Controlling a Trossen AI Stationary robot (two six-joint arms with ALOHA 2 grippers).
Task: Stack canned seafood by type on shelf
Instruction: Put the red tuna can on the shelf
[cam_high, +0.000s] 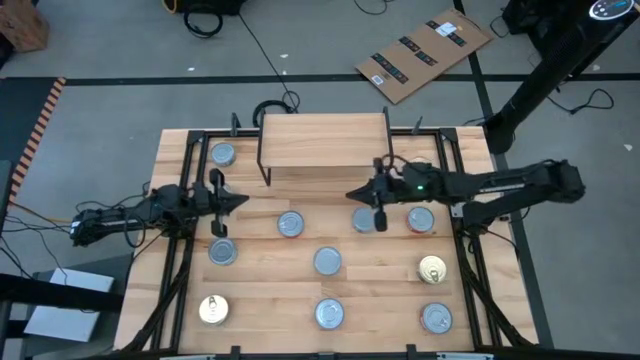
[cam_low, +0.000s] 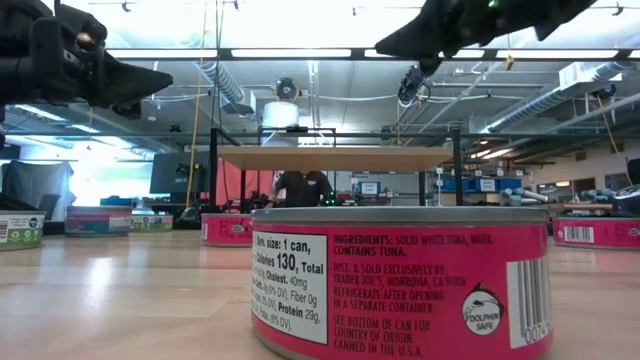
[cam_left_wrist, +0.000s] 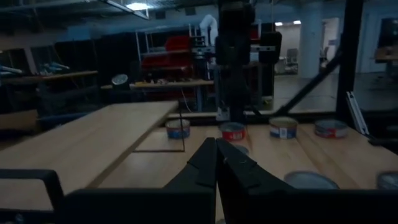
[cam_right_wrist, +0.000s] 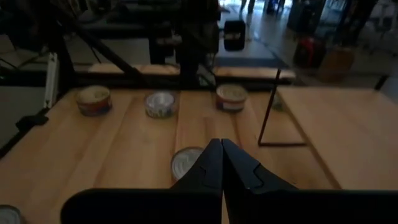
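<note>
Right end effector (cam_high: 358, 193) hovering shut, empty, over desk (cam_high: 180, 160), just near side of raised light-wood shelf (cam_high: 322, 140). Nearest short round silver-topped tin (cam_high: 365, 219) lying just nearward. Left end effector (cam_high: 238, 201) also shut, empty, farther off.

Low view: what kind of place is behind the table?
Probably a large workshop or lab hall: exposed ceiling ducts, long strip lights, and rows of benches behind the shelf. A person shows beyond it.

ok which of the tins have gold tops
At least three: the gold-topped tin at the table's front left corner, the gold-topped tin near the right edge, and one under the left gripper. The other tins in clear view have silver tops.
</note>
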